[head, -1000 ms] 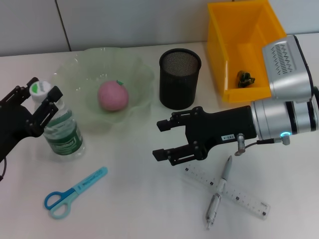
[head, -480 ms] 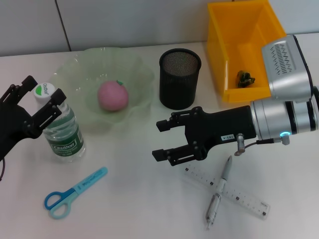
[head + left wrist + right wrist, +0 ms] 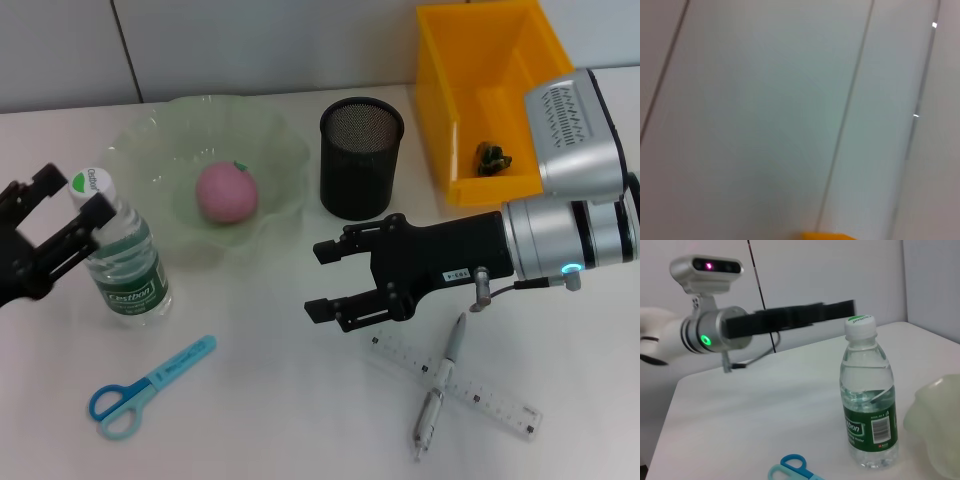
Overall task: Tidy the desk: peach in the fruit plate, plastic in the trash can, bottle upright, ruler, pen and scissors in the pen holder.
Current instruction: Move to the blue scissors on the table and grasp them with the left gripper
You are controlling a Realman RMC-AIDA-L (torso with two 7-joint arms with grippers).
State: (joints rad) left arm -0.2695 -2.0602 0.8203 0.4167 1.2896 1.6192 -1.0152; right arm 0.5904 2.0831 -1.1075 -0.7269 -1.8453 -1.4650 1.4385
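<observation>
nearest on the bench [image 3: 280, 420], blue scissors [image 3: 148, 388], pen [image 3: 440, 385] and clear ruler [image 3: 455, 385] wait. the right end effector [image 3: 335, 280] hovers spread above them. the left end effector [image 3: 55, 225], fingers apart, has backed off the water bottle [image 3: 120, 250], now upright beside it; that step looks done.

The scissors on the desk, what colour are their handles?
The scissors have blue handles in two shades, one darker and one pale, seen best in the head view.

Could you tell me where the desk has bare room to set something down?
Bare desk lies between the scissors and the ruler, below the right gripper. It is crowded around the bottle, left gripper and fruit plate.
</observation>
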